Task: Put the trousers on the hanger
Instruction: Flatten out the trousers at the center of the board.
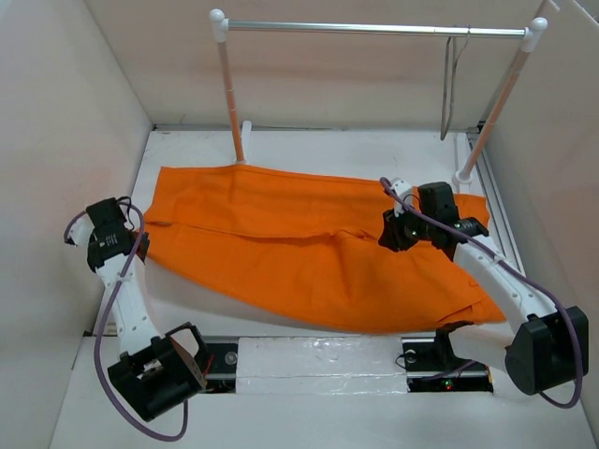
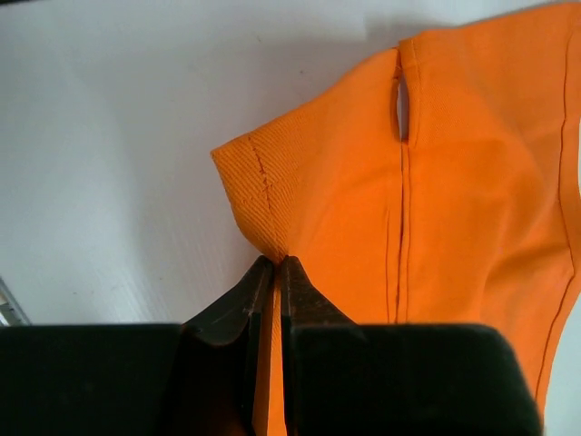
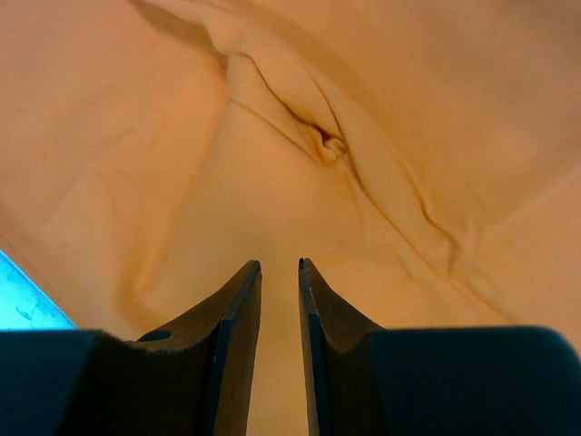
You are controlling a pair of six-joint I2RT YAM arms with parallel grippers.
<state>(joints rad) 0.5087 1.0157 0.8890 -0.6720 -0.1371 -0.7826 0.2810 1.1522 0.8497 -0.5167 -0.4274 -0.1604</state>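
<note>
Trousers point(image 1: 299, 248) spread across centre of top view on white table point(image 1: 187, 150), wrinkled mid-cloth. L gripper point(image 2: 275, 263) at lower centre of left wrist view, clamped tight on stitched corner of the cloth, fabric running down btwn fingers. R gripper point(image 3: 278, 265) at lower centre of right wrist view, low over folds, fingers slightly apart w/ narrow gap. Hanger point(image 1: 445, 112) hung on silver rail point(image 1: 374, 28), upper right, well apart from trousers.

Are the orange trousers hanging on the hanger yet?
No, the trousers lie spread on the table, while the hanger hangs bare from the rail.
</note>
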